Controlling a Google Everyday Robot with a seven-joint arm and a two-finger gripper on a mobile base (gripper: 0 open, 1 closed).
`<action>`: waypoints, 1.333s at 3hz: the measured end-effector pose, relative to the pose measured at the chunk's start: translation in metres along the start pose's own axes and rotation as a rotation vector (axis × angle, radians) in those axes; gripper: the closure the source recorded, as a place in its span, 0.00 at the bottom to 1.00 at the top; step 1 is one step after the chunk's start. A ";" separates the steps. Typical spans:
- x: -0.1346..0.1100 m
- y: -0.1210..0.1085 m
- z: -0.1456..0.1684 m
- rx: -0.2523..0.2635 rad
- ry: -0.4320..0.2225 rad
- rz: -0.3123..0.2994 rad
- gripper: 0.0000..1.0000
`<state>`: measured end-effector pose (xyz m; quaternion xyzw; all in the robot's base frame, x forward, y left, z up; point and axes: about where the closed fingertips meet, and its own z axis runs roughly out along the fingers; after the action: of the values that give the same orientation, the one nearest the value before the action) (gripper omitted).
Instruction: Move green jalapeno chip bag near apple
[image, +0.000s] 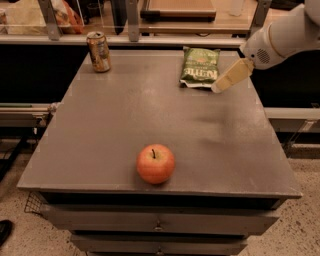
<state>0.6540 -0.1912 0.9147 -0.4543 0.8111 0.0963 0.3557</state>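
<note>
The green jalapeno chip bag (199, 67) lies flat at the far right of the grey table (100, 135), dark green with white lettering. The red-orange apple (155, 163) stands near the table's front edge, a little left of centre. My gripper (229, 78) reaches in from the upper right on a white arm. Its pale tip hangs well above the table at the bag's near right corner. It holds nothing that I can see.
A gold-brown drink can (99, 51) stands upright at the far left corner. Behind the table runs a counter with metal posts (132, 20). Drawers (157, 222) sit under the table's front edge.
</note>
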 end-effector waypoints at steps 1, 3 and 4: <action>-0.005 -0.029 0.034 0.031 -0.082 0.076 0.00; -0.024 -0.062 0.097 0.080 -0.185 0.184 0.00; -0.026 -0.064 0.109 0.088 -0.200 0.185 0.18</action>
<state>0.7678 -0.1582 0.8629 -0.3495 0.8135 0.1378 0.4439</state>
